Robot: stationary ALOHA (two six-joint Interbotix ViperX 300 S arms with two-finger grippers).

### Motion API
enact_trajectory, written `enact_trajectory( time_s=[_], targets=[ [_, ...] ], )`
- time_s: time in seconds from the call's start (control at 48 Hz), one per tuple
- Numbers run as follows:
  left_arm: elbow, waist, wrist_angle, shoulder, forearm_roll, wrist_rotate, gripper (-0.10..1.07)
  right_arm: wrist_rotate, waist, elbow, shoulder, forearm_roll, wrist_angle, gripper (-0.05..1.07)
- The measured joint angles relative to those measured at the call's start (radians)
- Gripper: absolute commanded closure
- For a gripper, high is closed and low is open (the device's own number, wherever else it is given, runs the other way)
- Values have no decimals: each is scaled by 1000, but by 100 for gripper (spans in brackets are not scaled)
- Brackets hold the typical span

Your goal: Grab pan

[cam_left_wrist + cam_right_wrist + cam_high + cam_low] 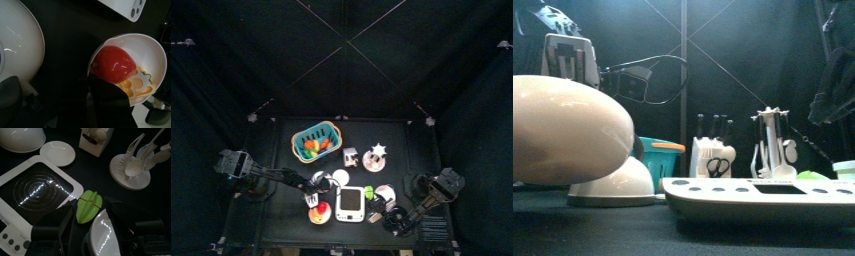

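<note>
The pan (143, 50) is a white round bowl holding a red tomato (113, 64) and a yellow cut-pepper toy (137, 85). Its white handle (157, 109) points back toward my left jaws. My left gripper (53, 82) is open, with one jaw over the pan's near rim and the other out over bare table. From above, the pan (314, 207) sits near the front edge with the left gripper (314, 192) right behind it. A big white rounded body (560, 125) fills the front view's left; I cannot tell if it is the pan. My right gripper (92, 215) rests open over a green leaf toy (87, 205).
A white hotplate (349, 206) lies right of the pan, with a white dome (620, 185) behind. Further back stand a teal basket (317, 141), a knife block (714, 157) and a utensil rack (774, 150). A glossy white thing (103, 238) lies under the right jaws.
</note>
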Motion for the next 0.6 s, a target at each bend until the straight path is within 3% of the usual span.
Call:
enact_trajectory(
  time_s=[0.604],
  targets=[
    [-83, 2, 51, -20, 57, 0, 56, 0, -3, 5, 0, 0, 0, 19]
  ],
)
